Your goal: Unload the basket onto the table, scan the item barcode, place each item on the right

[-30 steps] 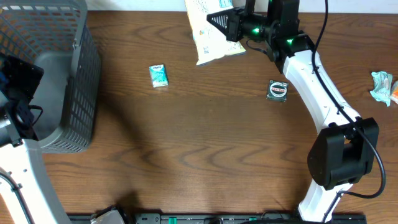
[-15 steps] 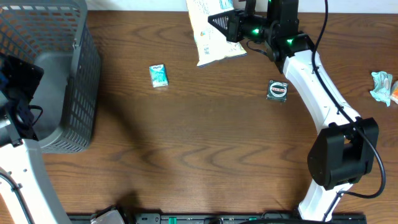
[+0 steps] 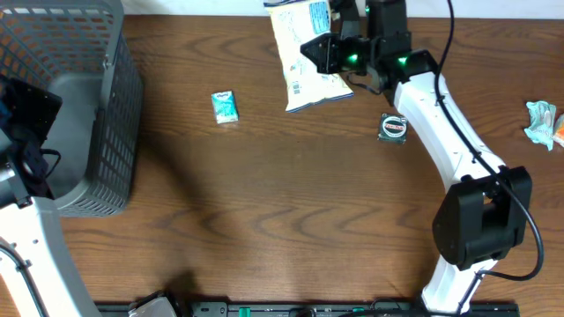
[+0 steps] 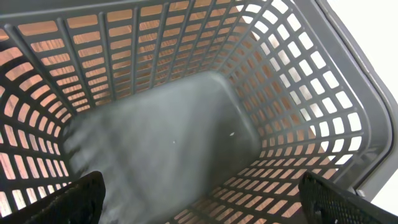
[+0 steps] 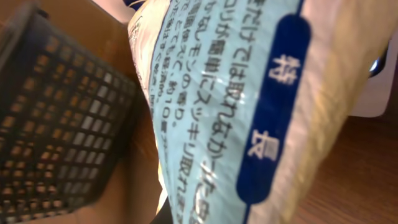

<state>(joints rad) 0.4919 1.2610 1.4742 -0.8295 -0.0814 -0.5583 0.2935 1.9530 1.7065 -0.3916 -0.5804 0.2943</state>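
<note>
while the grey basket (image 3: 97,106) sits unchanged at nine o'clock with the left gripper (image 4: 211,205) spread wide over its floor, the right gripper (image 3: 322,53) stays clamped on the white-and-blue cleaning product packet (image 3: 304,75) at twelve o'clock, which has slid toward five o'clock since a second ago. the small teal pack (image 3: 226,107) and square dark packet have not moved.

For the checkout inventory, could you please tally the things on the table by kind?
Grey basket: 1
Large printed bag: 1
Small teal packet: 1
Small dark item: 1
Crumpled pale wrapper: 1
Orange-and-white packet: 1
Total: 6
</note>
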